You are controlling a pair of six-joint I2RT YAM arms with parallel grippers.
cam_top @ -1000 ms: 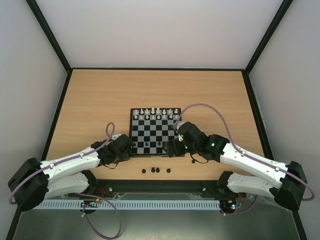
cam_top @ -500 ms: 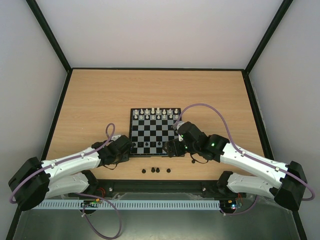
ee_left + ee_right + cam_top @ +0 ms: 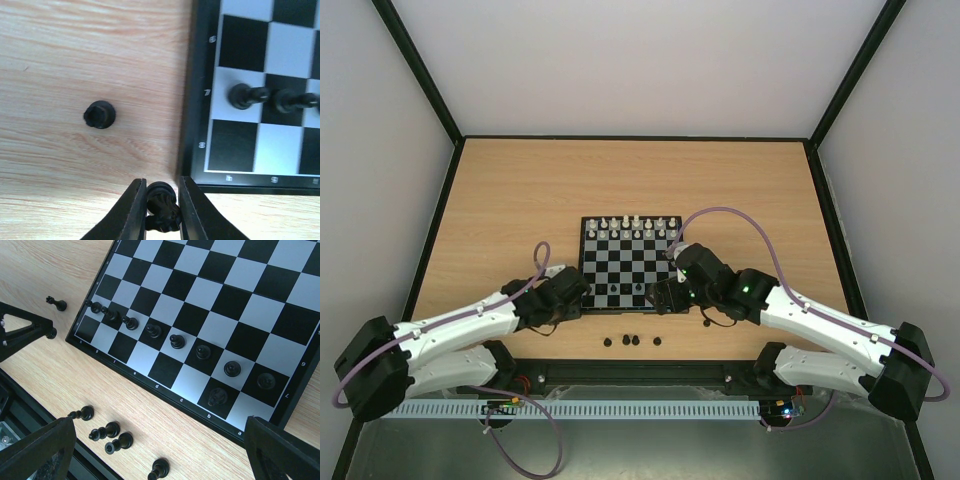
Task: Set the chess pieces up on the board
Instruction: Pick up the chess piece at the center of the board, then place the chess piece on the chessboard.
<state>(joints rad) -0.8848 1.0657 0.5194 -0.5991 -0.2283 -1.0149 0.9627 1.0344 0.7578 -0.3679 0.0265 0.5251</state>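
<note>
Lower centre, left wrist view: the left gripper (image 3: 161,212), jaws narrow, pinches 1 black chess piece (image 3: 161,200) beside the corner of the board (image 3: 243,44). A skewed grip could tip it when lifted. The right gripper (image 3: 160,430) stands wide.

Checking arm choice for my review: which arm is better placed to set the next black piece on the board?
Left. The left pincer grips a black piece on the table just off the board's near corner. The right pincer hangs open and empty above the board.
</note>
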